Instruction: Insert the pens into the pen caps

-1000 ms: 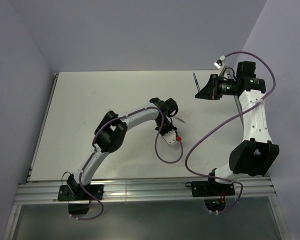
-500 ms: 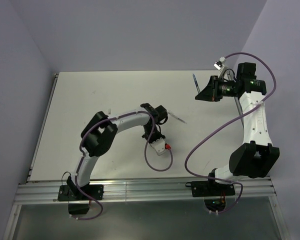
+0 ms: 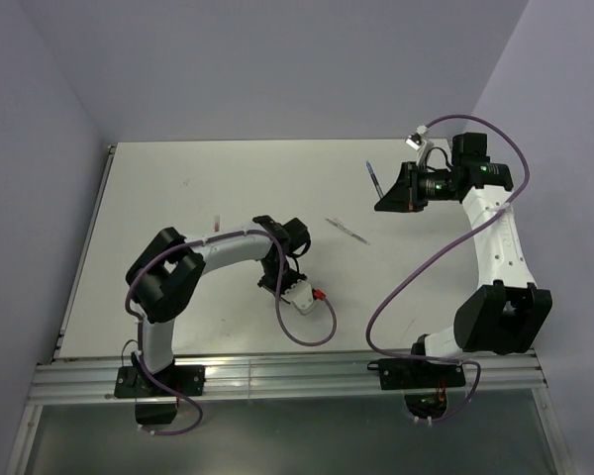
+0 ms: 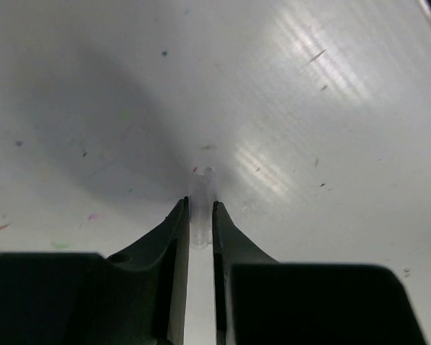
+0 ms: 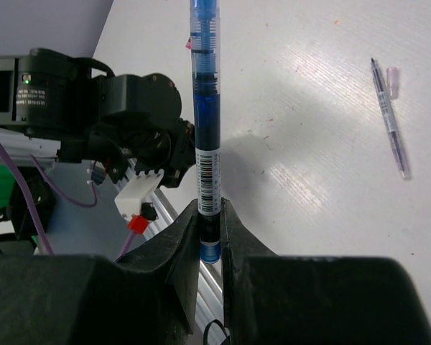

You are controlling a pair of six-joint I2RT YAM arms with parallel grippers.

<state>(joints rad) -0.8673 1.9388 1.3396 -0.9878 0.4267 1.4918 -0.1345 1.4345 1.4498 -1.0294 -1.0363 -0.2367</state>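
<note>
In the left wrist view my left gripper points down at the white table, its jaws shut on a small translucent pen cap that sticks out past the fingertips. My right gripper is shut on the lower end of the blue pen, which it holds up in the air at the back right. The pale clear-grey pen lies on the table with another small cap just beside its tip. From above, that pen lies between the two arms. No red pen shows clearly.
The left arm's wrist hangs over the middle of the table, with a purple cable loop trailing below it. An aluminium rail runs along the near edge. Walls close in behind and on the right.
The left arm has swung left and nearer, away from the pale pen, and its jaws have closed in on the cap. My right gripper has shifted a little left with the blue pen.
</note>
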